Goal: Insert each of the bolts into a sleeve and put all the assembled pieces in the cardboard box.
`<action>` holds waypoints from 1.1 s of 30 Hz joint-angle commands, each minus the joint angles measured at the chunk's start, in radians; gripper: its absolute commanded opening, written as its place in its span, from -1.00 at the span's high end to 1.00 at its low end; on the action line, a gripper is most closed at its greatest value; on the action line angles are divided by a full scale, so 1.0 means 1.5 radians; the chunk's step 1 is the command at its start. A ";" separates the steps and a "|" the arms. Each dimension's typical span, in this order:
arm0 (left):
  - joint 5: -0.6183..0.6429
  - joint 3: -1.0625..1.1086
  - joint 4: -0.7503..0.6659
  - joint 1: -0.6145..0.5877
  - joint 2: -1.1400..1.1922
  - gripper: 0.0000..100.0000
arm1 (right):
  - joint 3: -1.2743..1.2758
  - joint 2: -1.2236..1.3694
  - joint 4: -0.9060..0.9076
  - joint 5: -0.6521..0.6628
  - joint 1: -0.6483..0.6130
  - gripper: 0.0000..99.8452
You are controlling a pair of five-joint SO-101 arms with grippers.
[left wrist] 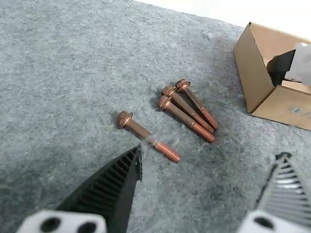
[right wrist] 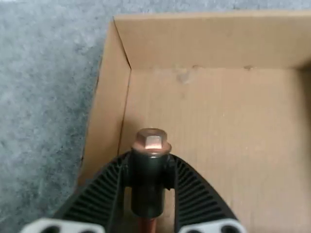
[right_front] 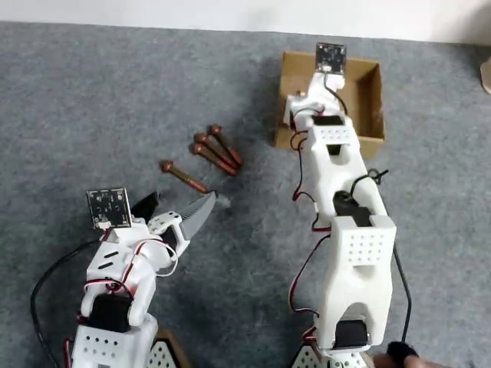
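My right gripper is shut on an assembled piece, a black sleeve with a copper bolt head sticking out of it. It holds the piece over the floor of the cardboard box, near a side wall. The right arm stretches to the box at the far side. A single copper bolt lies on the grey carpet just beyond my left gripper, which is open and holds nothing. Three more bolts lie bunched together farther on, toward the box.
Grey carpet covers the table. The box's near wall stands beyond the bunched bolts. Red and black cables hang along the right arm.
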 commanded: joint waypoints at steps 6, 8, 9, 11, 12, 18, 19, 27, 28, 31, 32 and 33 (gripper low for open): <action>-0.006 0.011 0.001 -0.009 -0.006 0.24 | -0.151 -0.038 0.228 -0.009 -0.024 0.44; -0.006 0.011 0.001 -0.009 -0.006 0.24 | -0.208 -0.038 0.286 -0.020 -0.023 0.47; -0.006 0.011 0.001 -0.009 -0.006 0.24 | -0.238 -0.038 0.323 -0.031 -0.021 0.49; -0.006 0.011 0.001 -0.009 -0.006 0.24 | -0.299 -0.038 0.397 -0.040 -0.018 0.55; -0.006 0.011 0.001 -0.009 -0.006 0.24 | -0.326 -0.038 0.436 -0.041 -0.015 0.59; -0.006 0.011 0.001 -0.009 -0.006 0.24 | -0.464 -0.037 0.643 -0.042 -0.012 0.77; -0.006 0.011 0.001 -0.009 -0.006 0.24 | -0.479 -0.036 0.673 -0.042 -0.012 0.77; -0.006 0.011 0.001 -0.009 -0.006 0.24 | -0.521 -0.036 0.887 -0.012 0.004 0.77; -0.006 0.011 0.001 -0.009 -0.006 0.24 | -0.521 -0.036 0.887 -0.010 0.015 0.77; -0.006 0.011 0.001 -0.009 -0.006 0.24 | -0.517 -0.036 0.887 0.009 0.054 0.77; -0.006 0.011 0.001 -0.009 -0.006 0.24 | -0.517 -0.035 0.887 0.017 0.066 0.77; -0.006 0.011 0.001 -0.009 -0.006 0.24 | -0.517 -0.037 0.887 0.020 0.076 0.76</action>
